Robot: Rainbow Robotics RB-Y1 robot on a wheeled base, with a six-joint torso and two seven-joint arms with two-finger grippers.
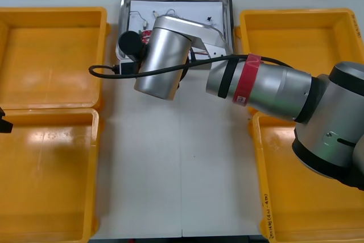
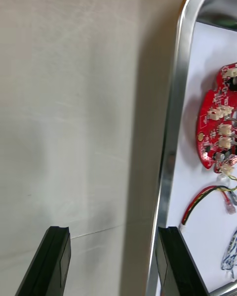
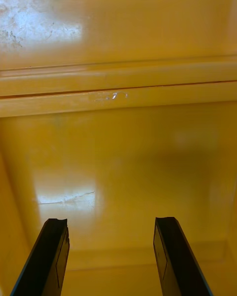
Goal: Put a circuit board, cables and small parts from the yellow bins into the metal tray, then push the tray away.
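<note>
In the front view the metal tray (image 1: 230,12) is reached at its near edge by the right arm. In the right wrist view the right pincer (image 2: 116,261) is spread at its rim, with the round red circuit board (image 2: 217,123) inside. If pushed there, the tray could be turned askew. In the left wrist view the left pincer (image 3: 113,261) is spread over a yellow bin (image 3: 118,153).

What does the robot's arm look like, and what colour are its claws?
The right arm is made of shiny silver tubes with dark grey joints. A red band and a black strap wrap around it, and a black cable runs along it. The right claw, by the metal tray, and the left claw, over a yellow bin, both have two flat black fingers.
</note>
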